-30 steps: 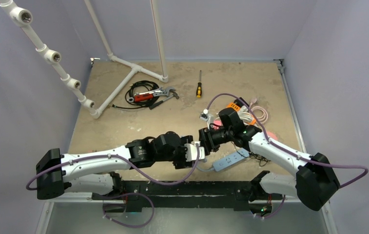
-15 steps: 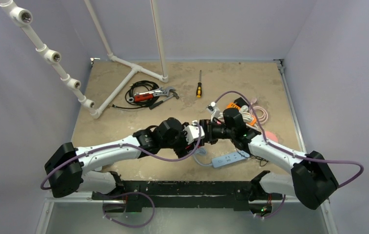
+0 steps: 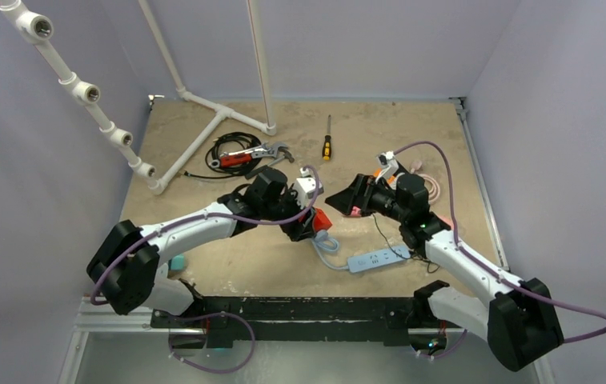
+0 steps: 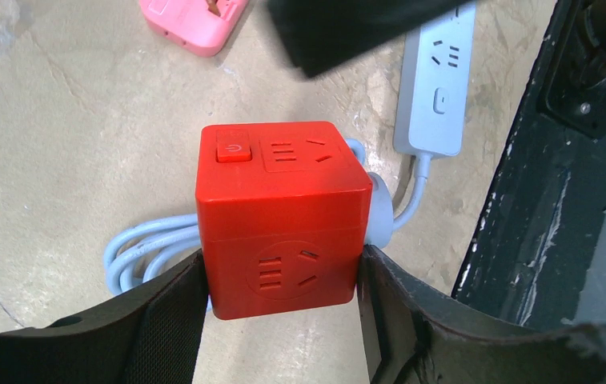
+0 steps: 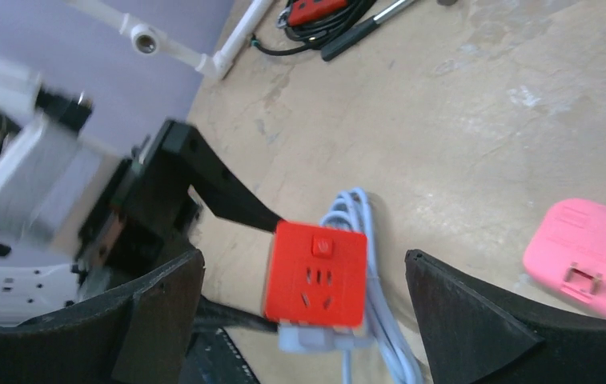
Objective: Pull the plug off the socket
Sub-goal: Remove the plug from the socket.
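A red cube socket (image 4: pixel 279 216) is clamped between the fingers of my left gripper (image 4: pixel 282 276), just above the table. A pale grey-blue plug (image 4: pixel 379 212) sits in the cube's side, and its coiled cable (image 4: pixel 143 248) runs to a white power strip (image 4: pixel 437 80). From above, the cube (image 3: pixel 321 220) is at the table's middle. My right gripper (image 5: pixel 303 260) is open and empty and faces the cube (image 5: pixel 317 274) from a short distance. The plug (image 5: pixel 315 338) shows on the cube's lower side. The right gripper (image 3: pixel 347 200) is to the cube's right.
A pink adapter (image 5: pixel 587 256) lies on the table by the right gripper. The power strip (image 3: pixel 377 258) lies near the front edge. A screwdriver (image 3: pixel 327 144), a red-handled tool on a black cable (image 3: pixel 239 158) and white pipes (image 3: pixel 203 140) lie further back. An orange item with white cord (image 3: pixel 415 188) is at the right.
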Controlling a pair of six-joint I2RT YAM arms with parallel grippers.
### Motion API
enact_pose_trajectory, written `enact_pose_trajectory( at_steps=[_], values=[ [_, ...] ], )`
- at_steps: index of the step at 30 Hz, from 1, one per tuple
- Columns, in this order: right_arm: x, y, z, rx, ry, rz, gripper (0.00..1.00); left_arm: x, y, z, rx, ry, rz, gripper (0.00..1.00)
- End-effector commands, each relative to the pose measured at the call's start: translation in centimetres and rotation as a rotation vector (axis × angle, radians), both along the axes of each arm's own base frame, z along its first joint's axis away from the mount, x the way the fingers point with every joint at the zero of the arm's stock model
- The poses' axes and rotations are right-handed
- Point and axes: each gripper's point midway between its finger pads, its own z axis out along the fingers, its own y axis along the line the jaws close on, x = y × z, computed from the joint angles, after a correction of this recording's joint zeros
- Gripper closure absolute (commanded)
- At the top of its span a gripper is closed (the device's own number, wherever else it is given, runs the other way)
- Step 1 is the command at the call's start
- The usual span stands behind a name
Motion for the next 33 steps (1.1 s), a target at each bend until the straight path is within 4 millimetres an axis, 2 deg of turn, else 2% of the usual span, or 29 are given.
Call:
enact_pose_trajectory(
  at_steps=[1,4,9,13,15,19,25,28,33],
  values=[
    [0.4,-1.4,1.2,-0.07,-0.176,-0.052,0.05,2.4,2.1,-0.4,-0.013,0.135,0.108,0.94],
    [-1.2,-0.4,1.1,-0.093,-0.226,0.011,0.08,3.8,3.3,-0.4,-0.058,0.22,0.152,0.94],
    [-3.8,4.2,-1.0,-0.191,-0.24,0.111,0.08,4.8,4.5,-0.8,-0.1,0.319,0.203,0.94],
    [-4.0,6.6,-3.1,-0.302,-0.23,0.153,0.14,5.5,5.5,-2.0,-0.106,0.414,0.232,0.94],
    [-3.5,7.3,-4.6,-0.372,-0.212,0.142,0.17,5.5,5.6,-2.3,-0.104,0.433,0.235,0.94],
    [-1.6,7.5,-6.6,-0.462,-0.2,0.075,0.2,5.5,5.8,-2.3,-0.101,0.442,0.232,0.94],
    [0.1,8.1,-8.2,-0.514,-0.193,0.036,0.27,5.6,5.9,-2.1,-0.108,0.45,0.233,0.94],
    [0.2,8.6,-9.0,-0.509,-0.19,0.05,0.3,5.6,5.8,-1.9,-0.115,0.451,0.23,0.94],
    [1.0,9.1,-9.9,-0.528,-0.224,0.054,0.47,5.5,5.8,-2.0,-0.117,0.462,0.23,0.96]
  ],
)
